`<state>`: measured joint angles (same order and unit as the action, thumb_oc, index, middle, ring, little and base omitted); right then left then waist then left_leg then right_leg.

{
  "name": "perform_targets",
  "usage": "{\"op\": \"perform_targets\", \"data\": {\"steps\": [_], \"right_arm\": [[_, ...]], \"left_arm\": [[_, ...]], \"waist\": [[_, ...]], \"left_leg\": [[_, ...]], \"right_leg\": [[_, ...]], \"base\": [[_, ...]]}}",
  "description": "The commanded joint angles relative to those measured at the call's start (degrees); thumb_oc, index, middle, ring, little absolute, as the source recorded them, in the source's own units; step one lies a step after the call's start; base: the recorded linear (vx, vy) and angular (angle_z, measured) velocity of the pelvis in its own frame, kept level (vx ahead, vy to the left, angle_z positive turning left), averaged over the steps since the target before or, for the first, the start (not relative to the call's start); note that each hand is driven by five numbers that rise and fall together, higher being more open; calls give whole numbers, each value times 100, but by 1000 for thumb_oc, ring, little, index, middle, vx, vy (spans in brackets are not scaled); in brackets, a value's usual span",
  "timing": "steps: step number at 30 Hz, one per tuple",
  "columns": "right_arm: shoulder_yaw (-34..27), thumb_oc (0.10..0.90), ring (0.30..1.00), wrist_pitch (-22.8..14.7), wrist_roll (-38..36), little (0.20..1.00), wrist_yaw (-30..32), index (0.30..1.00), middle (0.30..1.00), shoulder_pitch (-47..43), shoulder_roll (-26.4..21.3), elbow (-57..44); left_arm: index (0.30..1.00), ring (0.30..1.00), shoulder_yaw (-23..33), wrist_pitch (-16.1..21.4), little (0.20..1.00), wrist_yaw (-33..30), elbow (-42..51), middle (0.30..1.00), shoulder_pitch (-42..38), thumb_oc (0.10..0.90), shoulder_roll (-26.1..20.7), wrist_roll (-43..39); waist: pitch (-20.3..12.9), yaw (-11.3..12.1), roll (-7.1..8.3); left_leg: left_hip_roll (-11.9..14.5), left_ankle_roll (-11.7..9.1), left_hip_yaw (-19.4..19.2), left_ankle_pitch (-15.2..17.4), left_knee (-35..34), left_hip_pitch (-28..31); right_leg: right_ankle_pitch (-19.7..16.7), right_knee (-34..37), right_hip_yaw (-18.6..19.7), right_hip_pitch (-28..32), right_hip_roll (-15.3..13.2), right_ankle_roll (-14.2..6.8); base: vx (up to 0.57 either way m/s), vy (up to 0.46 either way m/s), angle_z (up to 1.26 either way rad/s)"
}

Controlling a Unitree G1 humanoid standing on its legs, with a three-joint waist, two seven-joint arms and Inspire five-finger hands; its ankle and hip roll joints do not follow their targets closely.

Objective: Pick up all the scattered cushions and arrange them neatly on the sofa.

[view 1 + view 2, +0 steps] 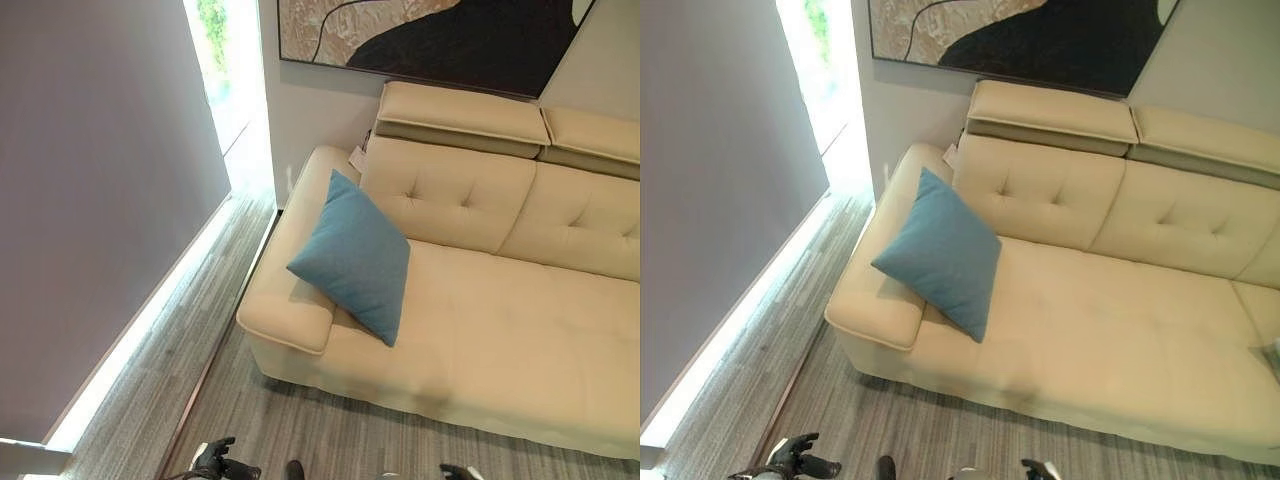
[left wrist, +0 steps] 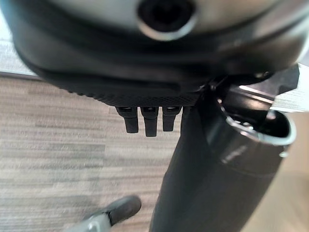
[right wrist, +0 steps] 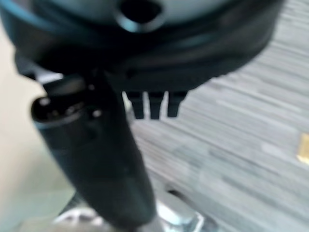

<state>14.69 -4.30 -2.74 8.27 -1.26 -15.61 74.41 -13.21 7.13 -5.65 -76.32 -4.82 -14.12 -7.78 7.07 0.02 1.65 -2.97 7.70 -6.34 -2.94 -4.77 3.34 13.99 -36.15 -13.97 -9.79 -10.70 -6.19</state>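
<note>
Cream leather sofa (image 1: pixel 500 320) carries one blue cushion (image 1: pixel 355 255), propped tilted against its armrest. Well apart, low over the floor (image 1: pixel 150 380), my left hand (image 2: pixel 145 118) and right hand (image 3: pixel 152 104) hang relaxed, holding nothing.

Dark, ribbed left hand (image 2: pixel 145 72) with short black fingers (image 2: pixel 149 123) beside a glossy thumb.

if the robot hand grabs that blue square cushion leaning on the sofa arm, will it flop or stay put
The blue square fabric cushion looks plump and soft, so it would probably dent and sag under a grasp rather than stay stiff. It seems light for its size. It stands on one corner, leaning on the cream leather sofa's armrest, so a push would likely tip it flat onto the seat.
</note>
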Motion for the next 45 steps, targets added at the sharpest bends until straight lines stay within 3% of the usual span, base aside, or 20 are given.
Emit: {"op": "perform_targets", "data": {"steps": [1, 2, 3, 7, 9, 11, 12, 13, 14, 16, 21, 23, 25, 35, 45], "right_arm": [[30, 800, 900, -125, -6, 900, 63, 900, 900, -249, 6, -133], [24, 800, 900, -117, -7, 900, 50, 900, 900, -272, -11, -148], [23, 800, 900, -109, 1, 900, 45, 900, 900, -274, -20, -157], [-4, 800, 900, -87, 13, 900, 23, 900, 900, -256, -35, -160], [-26, 800, 900, -119, -37, 900, 2, 900, 900, -153, -30, -120], [-54, 800, 900, -134, -55, 900, 5, 900, 900, -118, -39, -98], [-49, 800, 900, -142, -92, 900, -2, 900, 900, -113, -36, -75], [-56, 800, 900, -162, -165, 900, 28, 900, 900, -145, -55, -71], [-45, 800, 900, -178, -213, 900, 45, 900, 900, -185, -77, -86], [-19, 800, 900, -167, -261, 900, 56, 900, 900, -228, -93, -96], [-8, 800, 900, -182, -313, 900, 64, 900, 900, -237, -115, -79], [17, 800, 900, -212, -286, 900, 94, 900, 900, -264, -134, -108], [1, 800, 900, -201, -245, 900, 87, 900, 900, -218, -111, -85], [-36, 800, 900, -215, -227, 900, 154, 900, 900, -241, -88, -46], [-505, 800, 900, -382, -421, 900, 427, 900, 900, -360, -546, -447]], "left_arm": [[900, 900, 183, 107, 900, 25, 59, 900, -26, 800, -145, 66], [900, 900, 206, 100, 900, 41, 38, 900, -29, 800, -135, 75], [900, 900, 217, 97, 900, 39, 33, 900, -31, 800, -130, 86], [900, 900, 243, 100, 900, 64, 2, 900, -25, 800, -129, 135], [900, 900, 198, 116, 900, 101, -35, 900, 17, 800, -79, 235], [900, 900, 193, 115, 900, 115, -50, 900, 29, 800, -62, 237], [900, 900, 181, 116, 900, 122, -49, 900, 35, 800, -39, 229], [900, 900, 132, 116, 900, 112, -8, 900, 2, 800, 1, 184], [900, 900, 109, 120, 900, 99, 24, 900, -34, 800, 17, 145], [900, 900, 81, 122, 900, 78, 45, 900, -49, 800, 49, 85], [900, 900, 101, 141, 900, 56, 7, 900, 21, 800, 101, -25], [900, 900, 98, 169, 900, 19, 1, 900, 18, 800, 91, -75], [900, 900, 121, 145, 900, 37, -44, 900, 67, 800, 109, -55], [900, 900, 259, 160, 900, -94, -46, 900, 145, 800, -33, 38], [900, 900, 909, 509, 900, -529, 823, 900, 217, 800, -636, -559]], "waist": [[145, 19, 19], [176, -21, 49], [194, -40, 62], [242, -126, 114], [143, -176, 161], [83, -182, 176], [70, -185, 184], [171, -152, 236], [221, -140, 284], [274, -97, 332], [196, -15, 347], [176, 97, 255], [81, 69, 187], [-130, 101, 122], [-235, 151, 51]], "left_leg": [[188, -470, -8, 570, 352, -129], [157, -506, 2, 685, 350, 33], [142, -516, 28, 717, 375, 61], [84, -551, 118, 849, 470, 179], [79, -654, 152, 1082, 726, 271], [98, -729, 131, 1119, 859, 241], [133, -826, 105, 1065, 1117, 180], [238, -1040, 82, 753, 2101, -240], [269, -1108, 89, 565, 2582, -534], [345, -1083, 57, 530, 2938, -814], [425, -971, 107, 753, 2147, -903], [393, -999, 419, 542, 1335, -888], [398, -987, 511, 453, 973, -722], [289, -864, 365, 387, 285, -147], [257, -859, 318, 376, 6, 77]], "right_leg": [[-1154, 1506, -239, 354, 257, 91], [-1219, 2135, -351, 185, 324, 77], [-1277, 2321, -353, 119, 348, 54], [-1409, 2692, -237, 23, 448, 34], [-1322, 2938, 39, 307, 626, 170], [-1291, 3069, 0, 426, 655, 212], [-1258, 3170, -4, 562, 709, 272], [-1231, 3263, 40, 772, 749, 393], [-1225, 3297, 46, 808, 736, 458], [-1141, 3341, 86, 899, 771, 561], [-1016, 3464, 180, 1062, 789, 503], [-955, 3533, 324, 1194, 897, 458], [-929, 3563, 339, 1249, 938, 442], [-1074, 3721, 419, 1377, 845, 291], [-1149, 3894, 378, 1503, 769, 168]], "base": [[189, -73, -24], [166, -72, -23], [294, -96, -31], [184, -87, -9], [288, -151, 26], [157, -99, 36], [94, -148, 33], [90, -193, 22], [32, -145, 21], [63, -90, 23], [122, 5, -11], [163, 84, -11], [159, 104, -30], [71, 83, -16], [14, 12, 0]]}}
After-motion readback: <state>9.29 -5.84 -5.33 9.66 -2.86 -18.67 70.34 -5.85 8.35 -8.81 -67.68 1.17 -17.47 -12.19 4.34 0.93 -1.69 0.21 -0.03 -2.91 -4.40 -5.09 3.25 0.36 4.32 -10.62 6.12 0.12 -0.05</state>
